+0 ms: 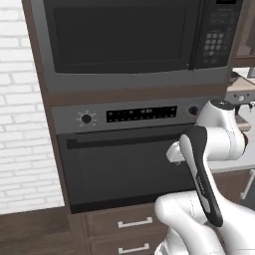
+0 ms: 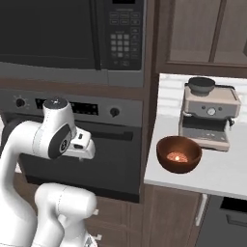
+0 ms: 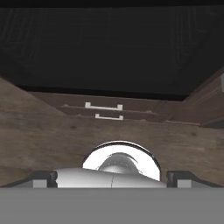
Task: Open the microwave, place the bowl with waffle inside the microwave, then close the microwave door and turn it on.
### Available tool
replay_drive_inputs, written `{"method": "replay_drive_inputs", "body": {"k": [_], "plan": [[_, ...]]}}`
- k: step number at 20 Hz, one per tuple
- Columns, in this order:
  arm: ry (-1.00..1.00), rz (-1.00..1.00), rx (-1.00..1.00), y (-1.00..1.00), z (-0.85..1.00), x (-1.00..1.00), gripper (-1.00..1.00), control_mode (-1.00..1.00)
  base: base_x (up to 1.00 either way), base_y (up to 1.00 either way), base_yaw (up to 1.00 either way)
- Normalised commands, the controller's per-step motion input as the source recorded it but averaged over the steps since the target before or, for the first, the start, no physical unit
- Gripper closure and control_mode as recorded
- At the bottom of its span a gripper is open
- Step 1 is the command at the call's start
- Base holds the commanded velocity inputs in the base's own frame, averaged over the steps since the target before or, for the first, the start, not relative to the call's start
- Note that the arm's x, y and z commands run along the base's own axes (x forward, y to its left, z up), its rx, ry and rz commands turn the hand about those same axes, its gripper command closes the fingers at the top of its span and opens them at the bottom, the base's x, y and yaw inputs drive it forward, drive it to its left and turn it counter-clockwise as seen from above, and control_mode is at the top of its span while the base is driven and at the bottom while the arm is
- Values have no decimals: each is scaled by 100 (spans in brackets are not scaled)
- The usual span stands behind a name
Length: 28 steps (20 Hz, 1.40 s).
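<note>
1. Cabinetry of brown wood (image 2: 153, 72) frames the built-in appliances, with a white brick wall (image 1: 20, 124) to its left in the left base view.
2. The large dark grey microwave (image 1: 129, 45) sits at the top of the cabinet column, above the oven; its wide dark-glass microwave door (image 1: 117, 37) is shut flat against the front, and the keypad panel (image 2: 124, 36) stands on its right.
3. The wider black oven (image 1: 124, 164) with knobs, a display strip and a long bar handle sits directly below the microwave, door shut.
4. The white arm with dark joints (image 1: 204, 169) is folded in front of the oven, well below the microwave.
5. Two brown wooden drawers with pale bar handles (image 1: 134, 222) lie under the oven; the hand view looks down at them and at the wood floor.
6. The white counter (image 2: 226, 173) extends to the right of the oven column.
7. A beige and grey coffee machine (image 2: 210, 118) stands on the counter, a small dark cup (image 2: 201, 85) on top of it.
8. The round reddish-brown wooden bowl with waffle (image 2: 179, 153) rests on the counter just in front of the coffee machine, near the counter's left edge and well apart from the arm.
9. The gripper (image 3: 113, 178) shows its dark fingertips (image 3: 43, 178) far apart at the bottom of the hand view, jaws spread wide with nothing between them.
10. The small orange-tan waffle (image 2: 176, 157) lies at the bottom of the bowl.
</note>
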Motion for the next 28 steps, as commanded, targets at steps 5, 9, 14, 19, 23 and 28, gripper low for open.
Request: {"method": "replay_drive_inputs", "body": {"k": [5,9,14,19,23,28], "plan": [[0,0,0,0,0,0,-100,100,0,-54,17],[0,0,0,0,0,0,-100,100,0,-72,15],[0,0,0,0,0,0,-100,100,0,-60,17],[0,0,0,0,0,0,-100,100,0,-44,20],[-1,4,0,0,0,0,-100,-100,0,-9,12],[-10,6,-3,2,12,0,-100,-100,0,0,0]]}}
